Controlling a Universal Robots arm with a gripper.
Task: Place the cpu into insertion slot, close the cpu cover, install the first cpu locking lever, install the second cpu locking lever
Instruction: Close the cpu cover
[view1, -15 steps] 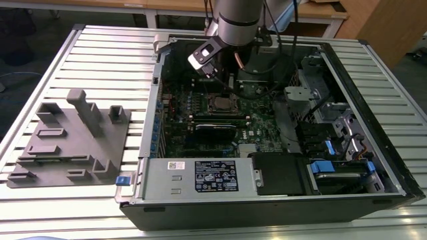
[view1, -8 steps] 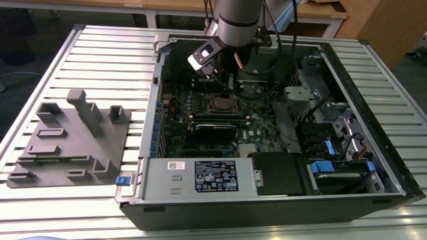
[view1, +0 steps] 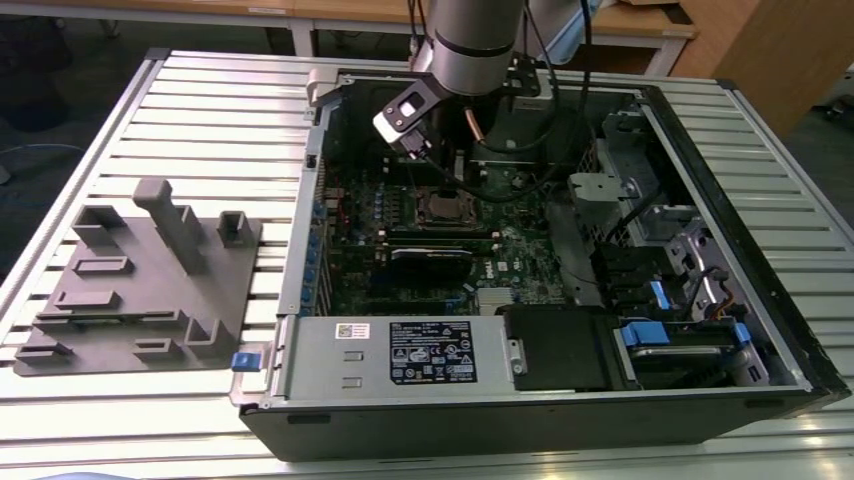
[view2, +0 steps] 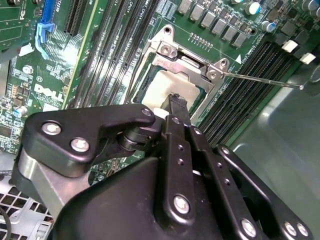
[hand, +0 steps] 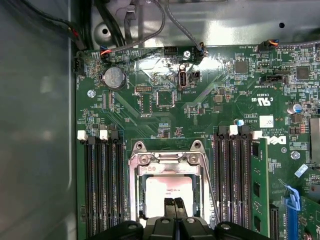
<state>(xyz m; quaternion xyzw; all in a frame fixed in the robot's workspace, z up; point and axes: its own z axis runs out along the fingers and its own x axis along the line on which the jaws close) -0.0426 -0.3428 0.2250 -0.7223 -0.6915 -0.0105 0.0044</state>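
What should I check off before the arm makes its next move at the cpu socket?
1. cpu seated in the insertion slot: ok, its pale top lies flat inside the rim.
2. cpu cover down over the cpu: ok, the frame appears to lie around the chip.
3. locking lever latched: not ok, it angles away over the memory slots.
4. gripper above the socket with fingers shut: ok.
5. fingers touching the cpu: cannot tell.
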